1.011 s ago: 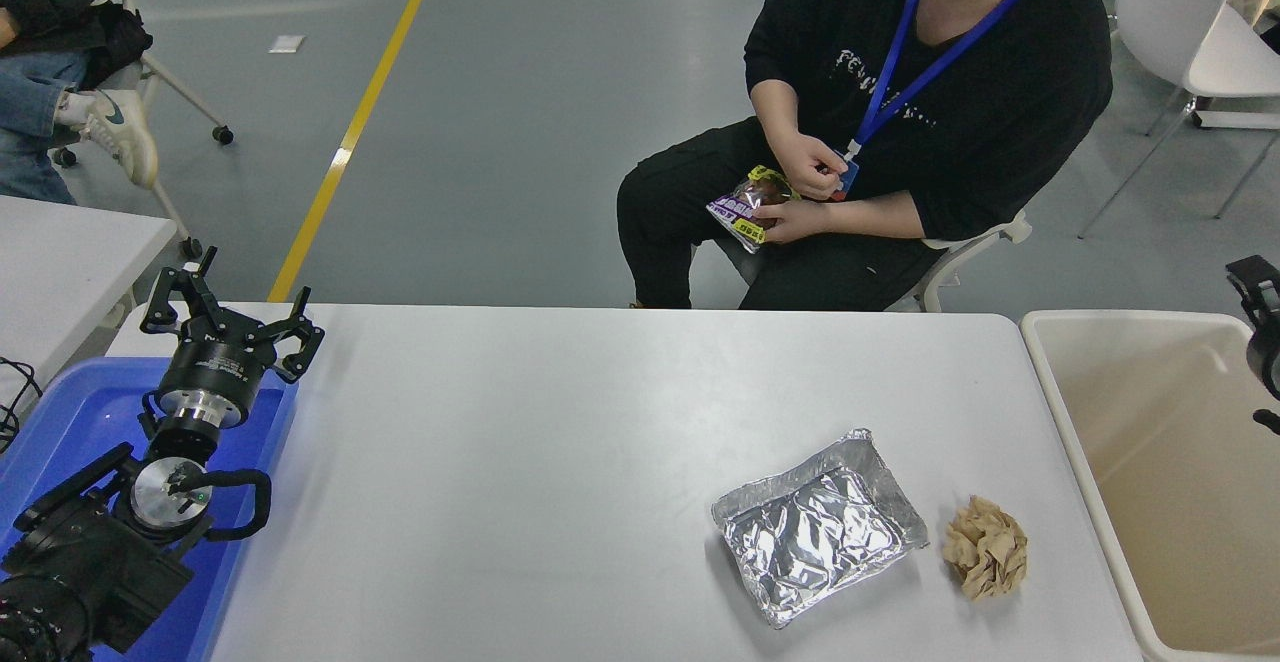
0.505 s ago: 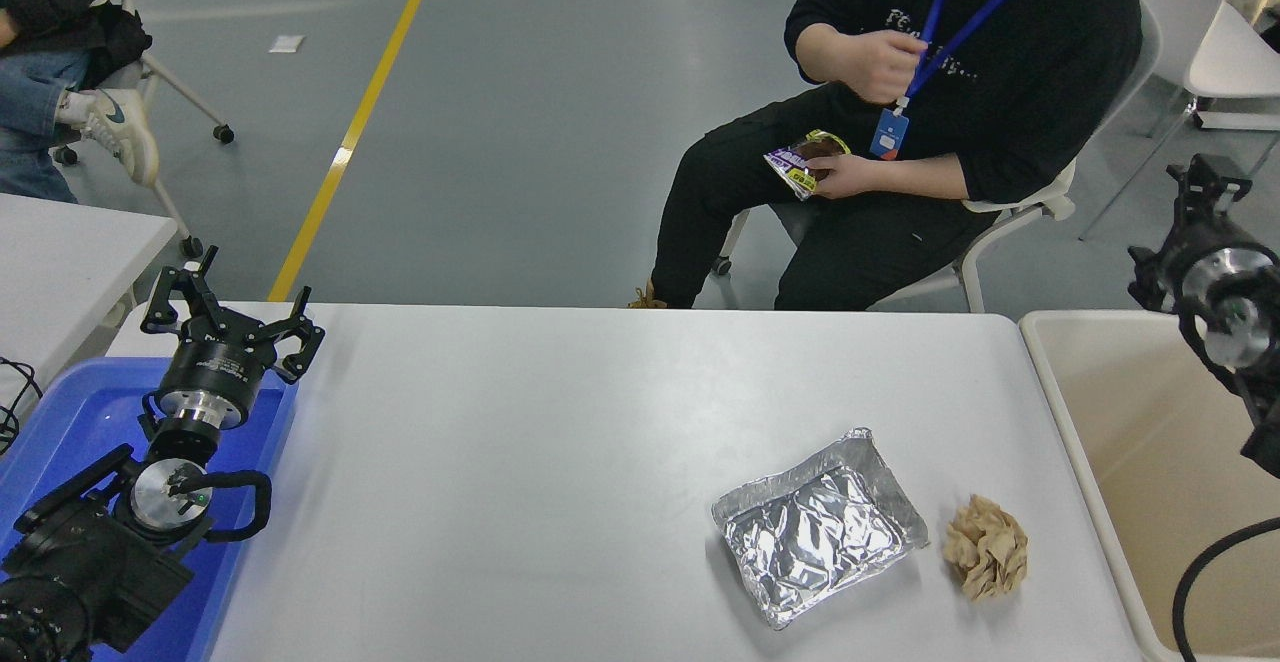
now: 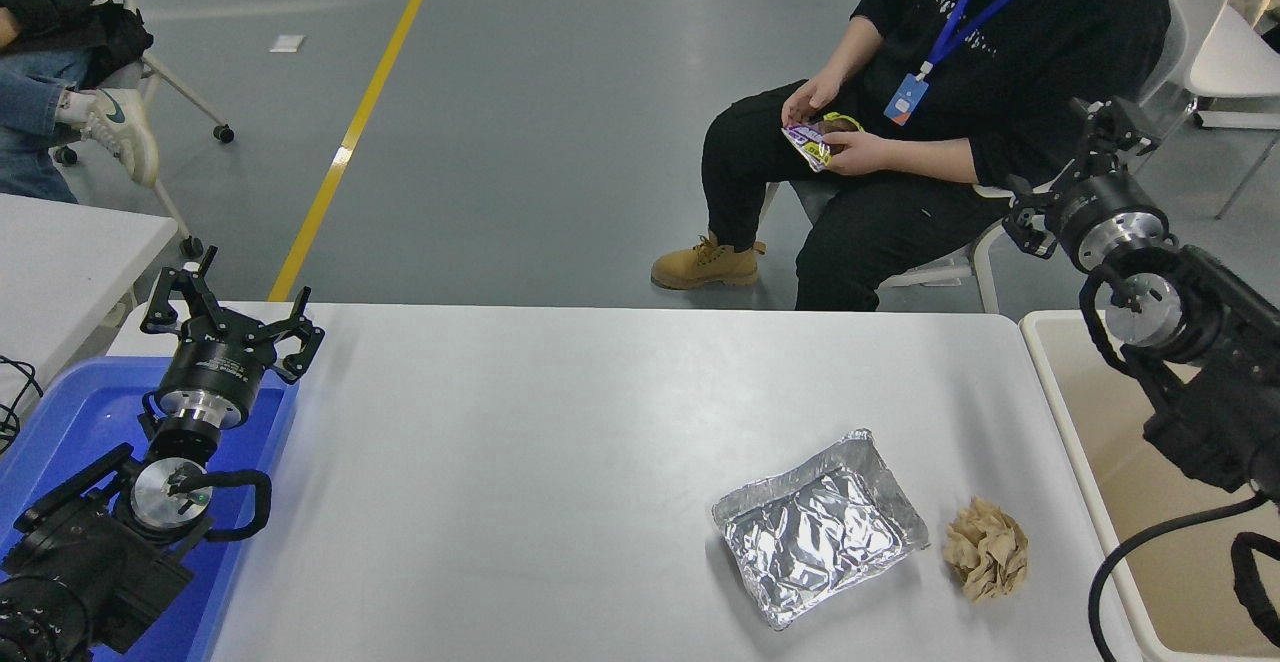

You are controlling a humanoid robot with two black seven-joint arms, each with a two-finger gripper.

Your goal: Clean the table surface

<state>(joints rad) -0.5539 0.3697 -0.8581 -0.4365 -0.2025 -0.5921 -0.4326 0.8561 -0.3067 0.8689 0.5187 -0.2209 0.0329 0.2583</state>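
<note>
Table surface (image 3: 520, 462) unchanged, right claw (image 3: 1085, 157) nearer.

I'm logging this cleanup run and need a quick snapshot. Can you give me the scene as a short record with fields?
table surface: white, holds two items at its right end
foil tray: crumpled, lying flat
paper ball: brown, just right of the tray, apart from it
beige bin: beside the table's right end
blue tray: at the table's left end
left pincer: open, parked over the blue tray
right pincer: raised past the table's far right corner, holding nothing visible
person: seated beyond the table, holding a snack packet
</note>
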